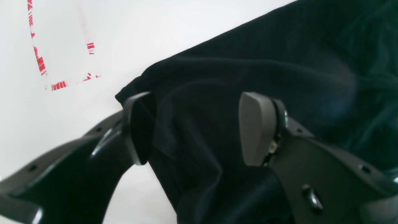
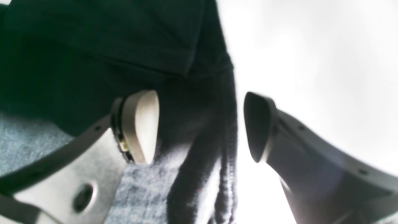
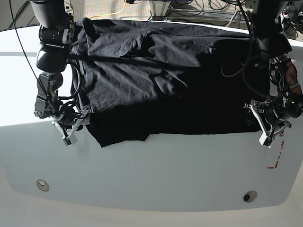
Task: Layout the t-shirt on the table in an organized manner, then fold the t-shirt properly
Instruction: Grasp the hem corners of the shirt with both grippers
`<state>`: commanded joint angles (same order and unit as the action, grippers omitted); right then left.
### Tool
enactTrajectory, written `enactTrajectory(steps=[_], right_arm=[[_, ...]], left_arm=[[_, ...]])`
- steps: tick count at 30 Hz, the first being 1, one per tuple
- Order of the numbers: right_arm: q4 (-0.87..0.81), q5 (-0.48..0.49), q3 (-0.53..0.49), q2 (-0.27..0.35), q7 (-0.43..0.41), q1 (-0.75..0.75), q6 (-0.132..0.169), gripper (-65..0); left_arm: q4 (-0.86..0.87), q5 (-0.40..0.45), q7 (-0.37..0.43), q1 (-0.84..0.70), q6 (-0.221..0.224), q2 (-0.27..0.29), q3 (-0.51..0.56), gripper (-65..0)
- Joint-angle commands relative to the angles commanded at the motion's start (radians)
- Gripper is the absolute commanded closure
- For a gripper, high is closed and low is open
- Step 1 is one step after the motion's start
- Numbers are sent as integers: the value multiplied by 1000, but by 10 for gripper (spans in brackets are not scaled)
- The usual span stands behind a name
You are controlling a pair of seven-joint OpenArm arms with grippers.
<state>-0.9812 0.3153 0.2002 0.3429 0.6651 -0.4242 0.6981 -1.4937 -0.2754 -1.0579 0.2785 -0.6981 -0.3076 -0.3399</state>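
The black t-shirt [image 3: 165, 80] lies spread and wrinkled across the white table [image 3: 165, 175], print not showing. My right gripper [image 3: 75, 125] is at the shirt's left edge in the base view. In the right wrist view it [image 2: 200, 126] stands open, astride a bunched hem of the shirt [image 2: 93, 46], with bare table [image 2: 311, 46] beyond one finger. My left gripper [image 3: 259, 124] is at the shirt's right edge. In the left wrist view it [image 1: 199, 129] is open too, with a fold of the shirt [image 1: 248, 62] lying between its pads, over the table [image 1: 124, 25].
A red dashed mark [image 3: 277, 158] lies on the table just beside the left gripper, also visible as a red dashed mark [image 1: 40, 62] in the left wrist view. Two metal discs [image 3: 42, 185] [image 3: 249, 196] sit near the front edge. Cables [image 3: 189, 7] run behind the table.
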Motion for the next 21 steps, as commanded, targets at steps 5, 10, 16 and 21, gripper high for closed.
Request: enactTrajectory(steps=[5,10,16,21], right_arm=[[61,0,0,5,-25,2,0,-415],[138,0,-2,5,-77,2,0,-415],[152,3,-6,-5,-83,2,0,-411],[150,3,-9,-35,-81,0,0,-409]], left_arm=[[0,-2,0,-12,0,2,0,-393],[0,-2,0,-14,0,2,0,-393],[0,-2,0,-14,0,2,0,-393],[3,3,0,-14,0,2,0,-393]])
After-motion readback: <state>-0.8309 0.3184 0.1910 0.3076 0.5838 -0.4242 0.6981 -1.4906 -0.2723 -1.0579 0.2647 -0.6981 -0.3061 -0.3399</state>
